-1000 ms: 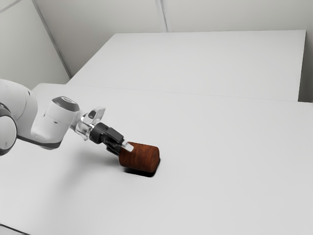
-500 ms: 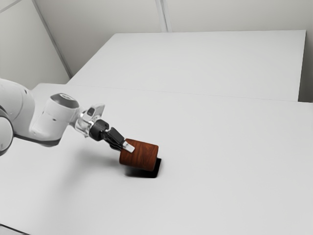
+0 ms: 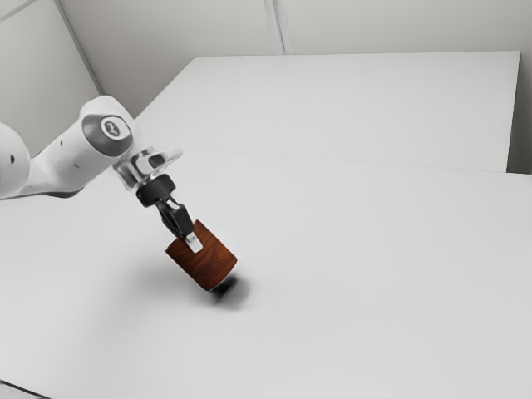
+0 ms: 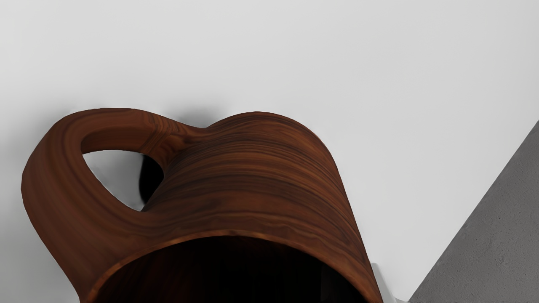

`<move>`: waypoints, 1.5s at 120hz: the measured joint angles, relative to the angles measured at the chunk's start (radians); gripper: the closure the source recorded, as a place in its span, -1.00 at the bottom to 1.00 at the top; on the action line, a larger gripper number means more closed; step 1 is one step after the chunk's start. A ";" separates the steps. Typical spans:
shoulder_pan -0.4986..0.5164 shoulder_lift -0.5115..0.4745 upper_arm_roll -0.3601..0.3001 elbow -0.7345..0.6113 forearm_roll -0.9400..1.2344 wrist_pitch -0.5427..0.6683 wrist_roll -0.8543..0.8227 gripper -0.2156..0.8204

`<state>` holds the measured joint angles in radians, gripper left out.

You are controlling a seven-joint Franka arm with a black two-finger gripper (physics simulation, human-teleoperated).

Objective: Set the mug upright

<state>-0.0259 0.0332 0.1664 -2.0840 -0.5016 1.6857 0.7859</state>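
well, the gripper (image 3: 194, 242) is clamping the wall of the mug (image 3: 211, 263), its jaws standing parted by that wall: one finger (image 4: 382, 284) is pressing outside, the other seemingly inside, though the hollow is dark. the mug is leaning, mouth toward the gripper, over the table (image 3: 374, 274), well in from its far edge. its handle (image 4: 52, 168) is sticking out sideways.
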 joint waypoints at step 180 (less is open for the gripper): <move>-0.001 -0.073 -0.188 -0.170 0.522 0.492 -0.277 -0.17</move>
<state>-0.0272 -0.0400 -0.0215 -2.2539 0.0205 2.1780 0.5090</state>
